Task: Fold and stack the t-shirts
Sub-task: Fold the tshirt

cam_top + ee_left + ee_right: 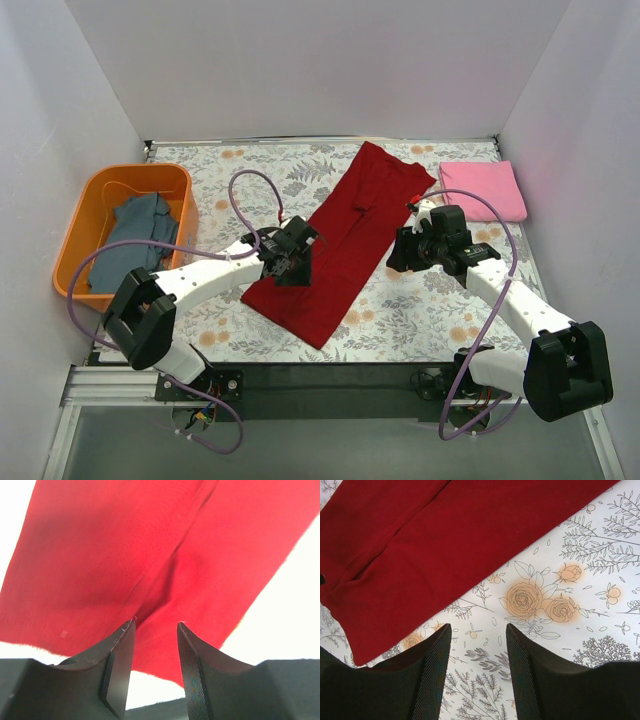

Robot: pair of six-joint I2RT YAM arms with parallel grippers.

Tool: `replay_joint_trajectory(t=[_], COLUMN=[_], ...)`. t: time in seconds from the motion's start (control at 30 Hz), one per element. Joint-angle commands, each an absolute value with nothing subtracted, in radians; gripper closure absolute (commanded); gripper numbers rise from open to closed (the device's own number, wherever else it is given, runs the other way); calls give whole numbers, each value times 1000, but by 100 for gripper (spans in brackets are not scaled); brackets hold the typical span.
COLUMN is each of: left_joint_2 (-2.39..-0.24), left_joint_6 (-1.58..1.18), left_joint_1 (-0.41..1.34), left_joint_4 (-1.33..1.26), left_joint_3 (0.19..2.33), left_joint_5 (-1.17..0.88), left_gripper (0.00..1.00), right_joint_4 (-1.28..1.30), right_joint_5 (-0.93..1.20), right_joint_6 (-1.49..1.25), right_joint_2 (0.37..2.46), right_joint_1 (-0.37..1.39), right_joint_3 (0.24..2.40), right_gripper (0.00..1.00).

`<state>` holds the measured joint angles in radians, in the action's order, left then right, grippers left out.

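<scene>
The dark red t-shirt [345, 245] lies folded long on the floral tablecloth [400, 320]; the left gripper [155, 625] is over it, jaws apart, empty; the right gripper [477, 627] is beside its edge, jaws apart, empty too.

From above, your left end effector [290, 268] covers part of the left edge of the dark red t-shirt [345, 235]. Both wrist views cut that shirt off at their borders, and the left wrist view bleaches the table [295, 610] to blank white.
</scene>
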<state>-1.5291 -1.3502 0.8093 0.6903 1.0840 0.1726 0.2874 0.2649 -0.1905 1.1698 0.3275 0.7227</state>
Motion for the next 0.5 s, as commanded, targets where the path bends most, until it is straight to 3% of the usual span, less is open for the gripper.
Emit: replay_joint_trajectory(t=[0.0, 0.47], left_joint_2=[-1470, -1451], left_joint_6=[-1361, -1328], left_joint_1=[815, 815], left_joint_4=[761, 742], left_joint_3=[1005, 887], left_joint_5=[135, 57], left_gripper=[62, 73], right_joint_4=[261, 261], right_joint_5=[284, 288], right_joint_6=[-176, -179], right_joint_2=[1161, 1163], right_joint_1=[330, 330], right_joint_3=[723, 716], right_gripper=[53, 53])
